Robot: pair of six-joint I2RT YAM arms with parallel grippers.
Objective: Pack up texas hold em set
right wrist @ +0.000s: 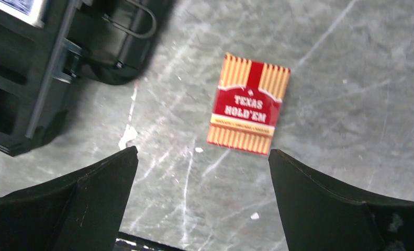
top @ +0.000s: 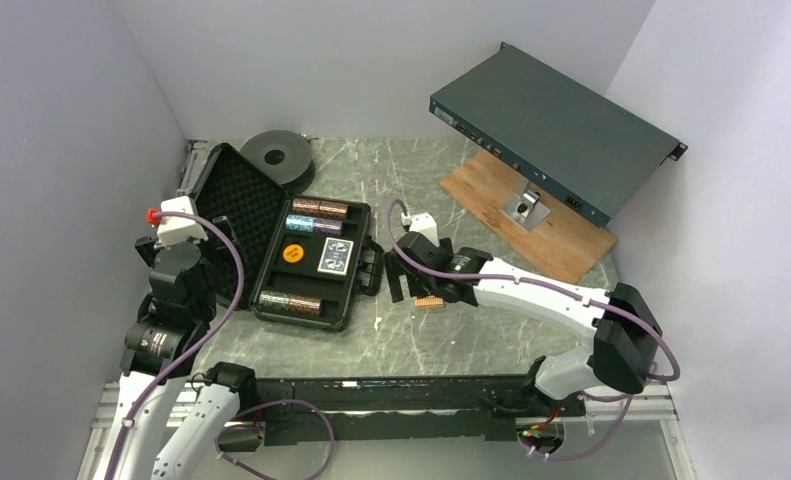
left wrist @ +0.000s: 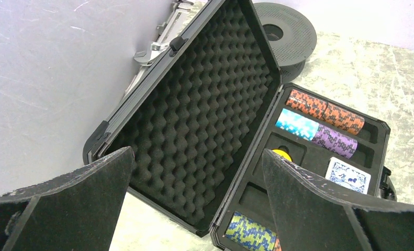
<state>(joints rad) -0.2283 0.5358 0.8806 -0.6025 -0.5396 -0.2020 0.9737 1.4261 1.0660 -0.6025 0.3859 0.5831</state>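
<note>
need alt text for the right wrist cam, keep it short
A red-and-gold card deck printed TEXAS HOLD'EM lies flat on the grey marbled table, just beyond the open right gripper, whose dark fingers frame the bottom corners. A corner of the black case fills the upper left, not touching the deck.

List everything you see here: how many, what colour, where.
Case: one, black, open, left side.
Chip rows: three, orange, blue-purple, green, in case.
Blue deck: one, blue, in case.
Token: one, yellow, in case.
Red deck: one, red, on table beside case.
Spool: one, dark grey, behind case.
Metal box: one, grey, far right, over board.
Board: one, brown, far right.
Left tool: one, black, open, beside case.
Right tool: one, black, open, above red deck.
</note>
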